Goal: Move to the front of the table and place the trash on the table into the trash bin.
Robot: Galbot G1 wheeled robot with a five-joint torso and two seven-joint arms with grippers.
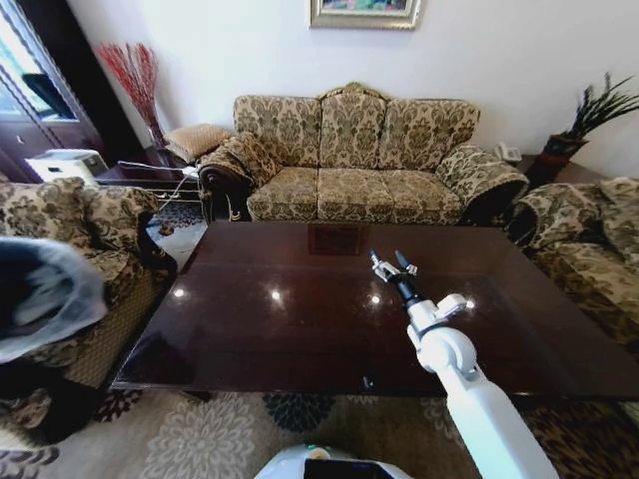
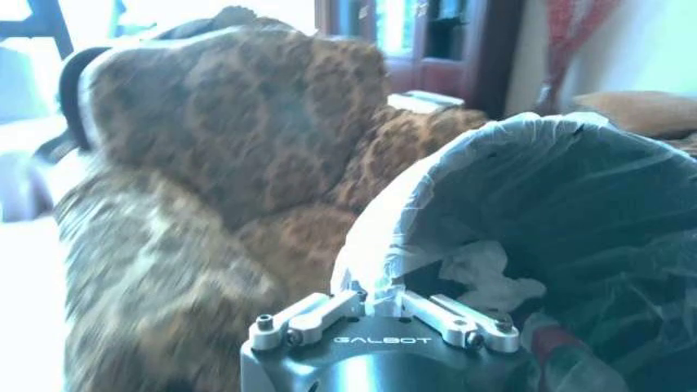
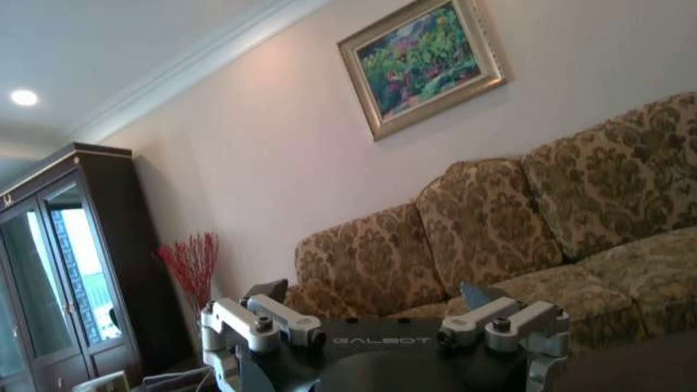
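Bin (image 2: 566, 204) white-lined, left fingers (image 2: 326, 314) gripping rim | right fingers (image 1: 382, 267) open

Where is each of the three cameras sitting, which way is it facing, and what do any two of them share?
Head view: looks forward and down over the table to the sofa; right arm with the right gripper extends over the tabletop.
Left wrist view: faces the armchair; left gripper clamps the trash bin rim.
Right wrist view: tilted up at the sofa and painting; open right gripper in the foreground.
Shared: head and right wrist views both show the sofa and painting.
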